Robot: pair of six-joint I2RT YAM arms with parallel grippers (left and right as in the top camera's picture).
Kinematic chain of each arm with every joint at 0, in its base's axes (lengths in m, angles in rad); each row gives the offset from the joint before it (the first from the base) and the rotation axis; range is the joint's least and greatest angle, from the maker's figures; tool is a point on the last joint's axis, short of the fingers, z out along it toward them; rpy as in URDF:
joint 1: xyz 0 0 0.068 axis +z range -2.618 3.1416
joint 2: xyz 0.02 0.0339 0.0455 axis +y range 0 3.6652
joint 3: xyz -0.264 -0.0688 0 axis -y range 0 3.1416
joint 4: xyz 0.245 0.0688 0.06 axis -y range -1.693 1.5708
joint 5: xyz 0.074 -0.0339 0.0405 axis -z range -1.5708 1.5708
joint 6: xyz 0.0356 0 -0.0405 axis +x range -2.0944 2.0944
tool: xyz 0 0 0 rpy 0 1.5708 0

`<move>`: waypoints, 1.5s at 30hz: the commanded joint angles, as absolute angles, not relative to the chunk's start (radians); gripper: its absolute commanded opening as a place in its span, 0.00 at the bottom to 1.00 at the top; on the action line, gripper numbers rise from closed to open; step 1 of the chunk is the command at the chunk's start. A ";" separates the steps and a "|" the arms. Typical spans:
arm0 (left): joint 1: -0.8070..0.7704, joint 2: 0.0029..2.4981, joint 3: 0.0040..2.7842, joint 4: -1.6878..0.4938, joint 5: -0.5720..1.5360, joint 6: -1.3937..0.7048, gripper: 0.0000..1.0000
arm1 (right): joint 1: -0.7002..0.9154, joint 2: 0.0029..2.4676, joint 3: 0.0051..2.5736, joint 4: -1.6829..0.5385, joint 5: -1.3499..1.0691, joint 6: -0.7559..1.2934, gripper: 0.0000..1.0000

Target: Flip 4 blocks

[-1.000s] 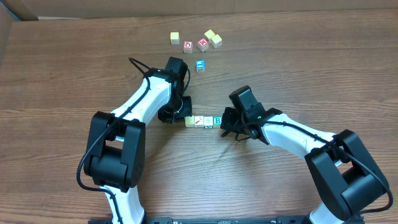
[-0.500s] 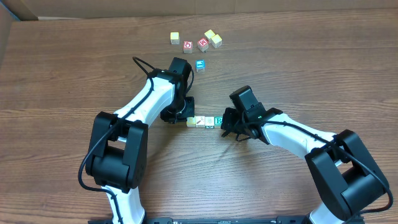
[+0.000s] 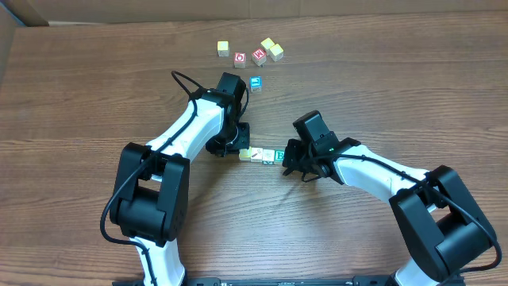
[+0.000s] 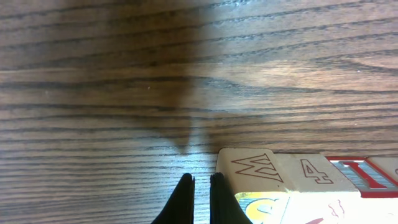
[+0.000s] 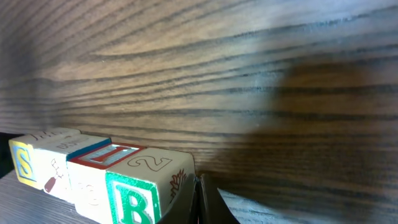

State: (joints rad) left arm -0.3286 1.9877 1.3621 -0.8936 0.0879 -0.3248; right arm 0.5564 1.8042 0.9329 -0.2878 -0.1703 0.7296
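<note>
Wooden table (image 3: 381, 87), short row of blocks (image 3: 261, 155) near the middle, left gripper (image 3: 237, 149) at the row's left end, right gripper (image 3: 286, 160) at its right end, blue cube (image 3: 255, 83) beyond the left gripper, red cubes (image 3: 240, 59) and yellow cubes (image 3: 275, 52) clustered farther back.

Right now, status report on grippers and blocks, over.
Left gripper shut at one end of the blocks. Right gripper shut at the other end. Four blocks in a row between. Spare cubes well clear.
</note>
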 commanded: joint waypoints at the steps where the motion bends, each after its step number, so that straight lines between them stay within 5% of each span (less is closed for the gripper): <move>1: -0.348 2.001 1.356 -0.888 0.123 -0.291 0.04 | 0.562 1.807 0.932 -0.287 -0.201 0.734 0.04; 45: -0.348 2.001 1.356 -0.883 0.094 -0.198 0.04 | 0.492 1.728 0.940 -0.478 -0.194 0.838 0.04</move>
State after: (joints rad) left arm -0.3347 1.9877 1.3621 -0.8764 0.0971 -0.2245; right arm 0.5003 1.7737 0.9329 -0.4637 -0.2314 0.8349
